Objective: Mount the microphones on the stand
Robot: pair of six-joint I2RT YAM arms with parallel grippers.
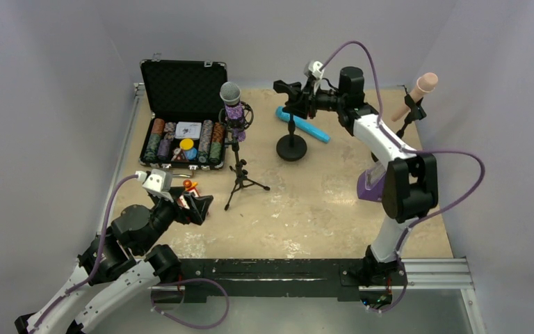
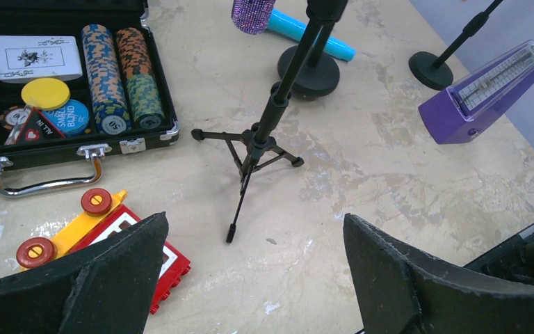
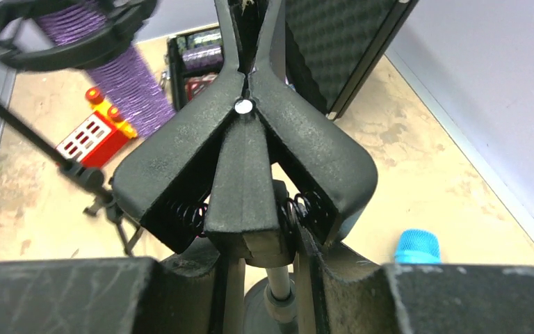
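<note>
Blue microphone [image 1: 303, 124] lies flat on the table [image 1: 334, 202], its long axis slanting just behind the round-base stand [image 1: 291, 147]. That's below our right pincer [image 1: 296, 99], which is clenched on that stand's clip [image 3: 243, 167]. Meanwhile our left pincer [image 2: 254, 233] hangs released, well apart.

We see the case [image 1: 181, 118] at the table's [image 1: 334, 209] far left, a toy [image 1: 190, 186] before it. Just right of the case stands the tripod [image 1: 240, 177], a mic [image 1: 231, 97] on top. Further right is the disc stand [image 1: 291, 147], its clip [image 1: 286, 90] in the right gripper [image 1: 297, 97], a second mic [image 1: 306, 125] lying behind. A third mic [image 1: 421, 89] sits on the edge stand [image 1: 409, 122] far right, the metronome [image 1: 370, 186] nearer us.
</note>
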